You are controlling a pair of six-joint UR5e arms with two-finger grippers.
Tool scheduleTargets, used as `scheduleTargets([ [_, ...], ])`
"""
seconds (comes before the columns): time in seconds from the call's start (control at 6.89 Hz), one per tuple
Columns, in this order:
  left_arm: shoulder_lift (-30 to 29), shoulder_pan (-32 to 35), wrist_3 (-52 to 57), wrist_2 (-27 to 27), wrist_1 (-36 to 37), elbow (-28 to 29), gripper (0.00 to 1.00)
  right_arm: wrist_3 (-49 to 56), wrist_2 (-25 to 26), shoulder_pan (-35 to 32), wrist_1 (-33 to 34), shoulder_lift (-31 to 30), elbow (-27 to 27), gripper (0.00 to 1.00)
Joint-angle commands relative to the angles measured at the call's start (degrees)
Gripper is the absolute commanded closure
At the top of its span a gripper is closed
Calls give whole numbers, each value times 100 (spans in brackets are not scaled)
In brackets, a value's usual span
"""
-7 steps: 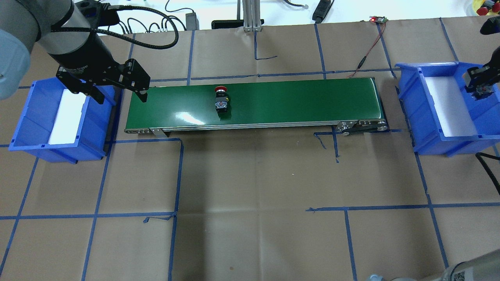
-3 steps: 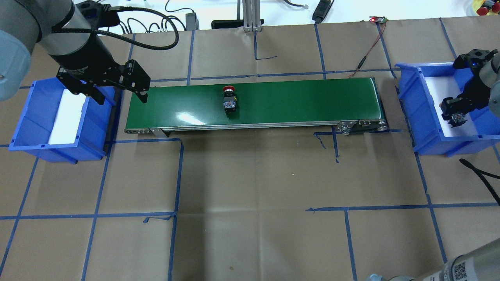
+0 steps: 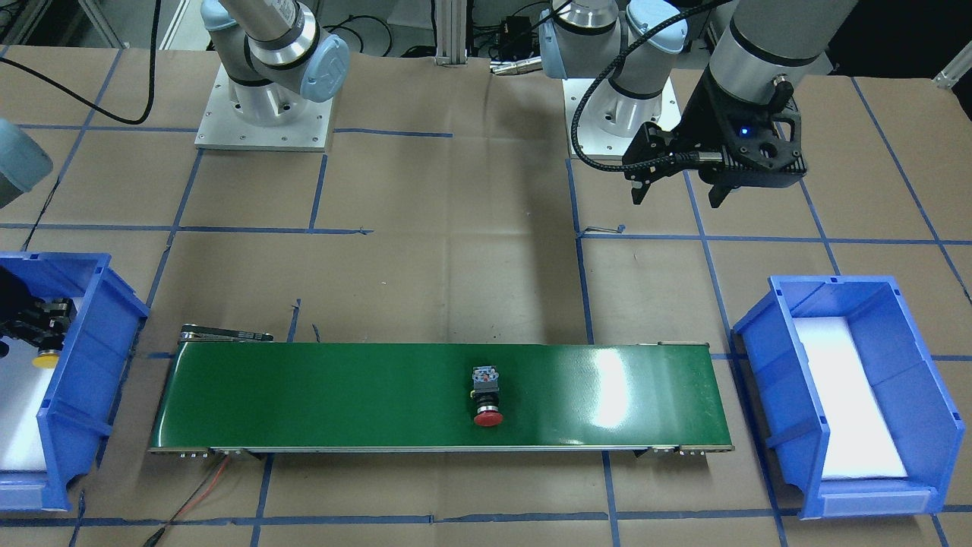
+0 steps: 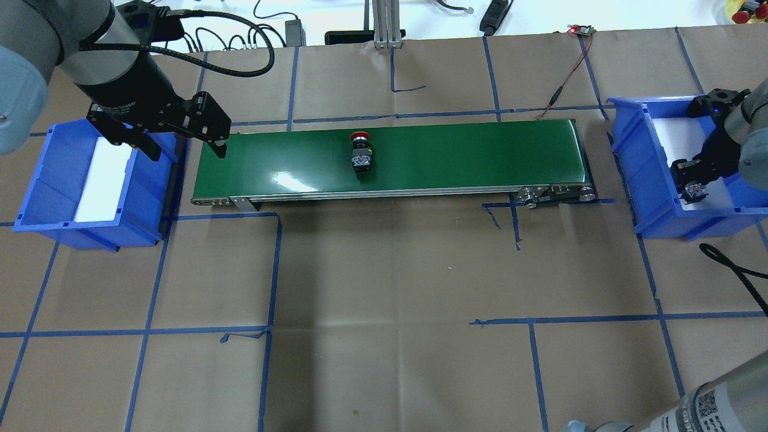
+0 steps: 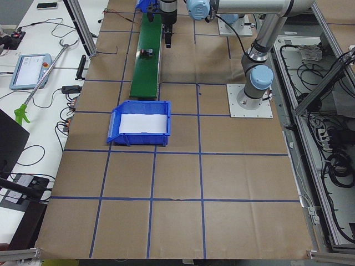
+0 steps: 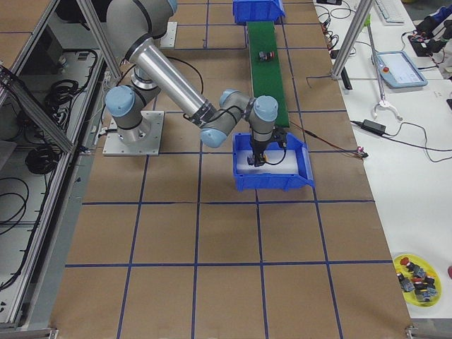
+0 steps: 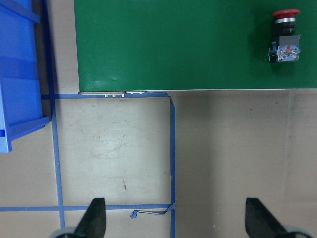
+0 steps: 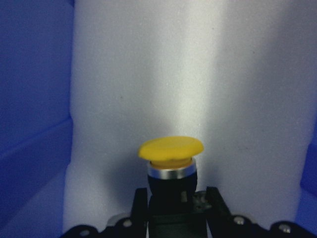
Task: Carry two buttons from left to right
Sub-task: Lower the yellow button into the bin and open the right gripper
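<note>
The red button (image 4: 360,153) lies on its side on the green conveyor belt (image 4: 468,156), left of the middle; it also shows in the front view (image 3: 487,396) and the left wrist view (image 7: 285,37). My right gripper (image 4: 693,183) is shut on the yellow button (image 8: 171,152) by its black body and holds it low inside the right blue bin (image 4: 624,129), over the white liner. In the front view its yellow cap (image 3: 47,359) shows there. My left gripper (image 4: 186,149) is open and empty, above the bare table in front of the belt's left part.
The left bin shows only its white liner (image 4: 102,180). Blue tape lines cross the brown paper table. A red and black wire (image 4: 561,90) and cables lie behind the belt. The belt's drive pulley (image 4: 555,195) sticks out at its front right corner.
The red button has ridden to the right along the belt. My right gripper has come down and forward into the right bin with the yellow button. The left arm has not moved.
</note>
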State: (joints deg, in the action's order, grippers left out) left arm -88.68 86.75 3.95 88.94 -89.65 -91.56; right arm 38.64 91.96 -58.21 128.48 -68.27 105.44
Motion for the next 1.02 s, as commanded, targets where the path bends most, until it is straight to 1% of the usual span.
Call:
scheduleTargets([
  [0.0,0,0,0,0,0,-2,0,55,50,20,19,42,3,95],
  [0.15,0,0,0,0,0,-2,0,47,67,21,2,25,3,92],
  [0.29,0,0,0,0,0,-2,0,47,33,21,2,-28,3,50],
  [0.44,0,0,0,0,0,-2,0,12,6,21,-59,-54,-6,1],
  [0.73,0,0,0,0,9,6,0,-23,23,21,-129,-168,-102,0],
  [0.87,0,0,-9,0,9,6,0,-41,32,12,-234,-447,-111,0],
])
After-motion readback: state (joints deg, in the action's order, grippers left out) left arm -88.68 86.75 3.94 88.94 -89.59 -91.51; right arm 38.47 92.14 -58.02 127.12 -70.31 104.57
